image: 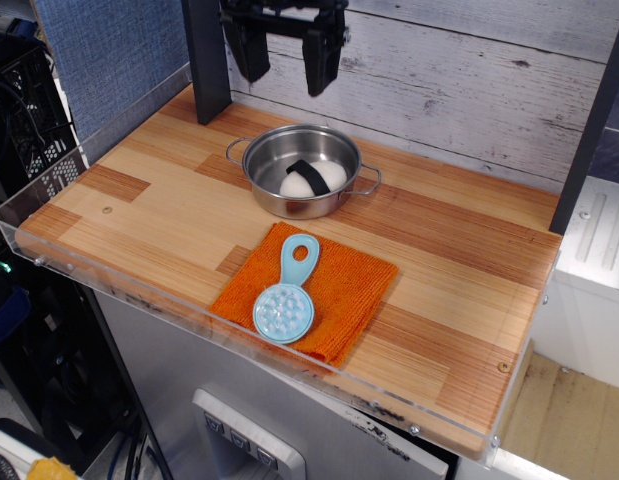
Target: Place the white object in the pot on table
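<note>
The white object [313, 179], a rounded white plush with a black band across it, lies inside the pot [272, 152]. The pot is a shallow shiny steel one with two wire loop handles and stands on the wooden plank table [169, 215] near its back. My black gripper [286, 62] hangs open and empty above and behind the pot, with its two fingers spread apart against the grey plank wall. The plush's orange bit does not show.
An orange cloth [344, 285] lies in front of the pot with a light-blue round scoop [286, 307] on it. A clear acrylic rim [49, 205] edges the table. A dark post [207, 60] stands at the back left.
</note>
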